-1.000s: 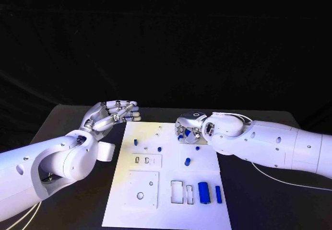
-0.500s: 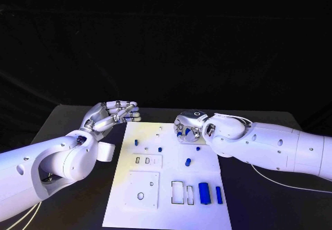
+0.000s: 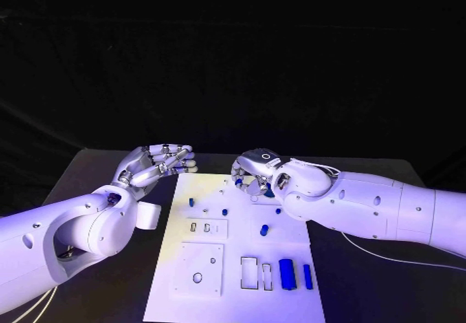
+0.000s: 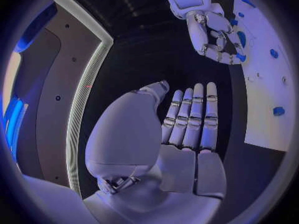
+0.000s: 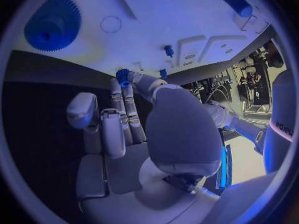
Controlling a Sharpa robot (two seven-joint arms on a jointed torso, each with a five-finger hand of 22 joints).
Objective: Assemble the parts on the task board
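left hand [image 3: 160,163]: empty, fingers apart, beside task board [image 3: 238,262] on counter [image 3: 87,182] | right hand [image 3: 254,176]: over board's far end, pinching small blue gear [image 5: 122,75] | blue parts [image 3: 287,272] on board

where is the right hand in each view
Head view: right hand over the task board's far edge.
Left wrist view: beyond the left hand, at the board's edge.
Right wrist view: foreground, pinching a small blue gear.
Shared landmark: the white board.

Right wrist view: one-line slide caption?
Right hand pinches a small blue gear at its fingertips above the white task board, where a large blue gear sits.
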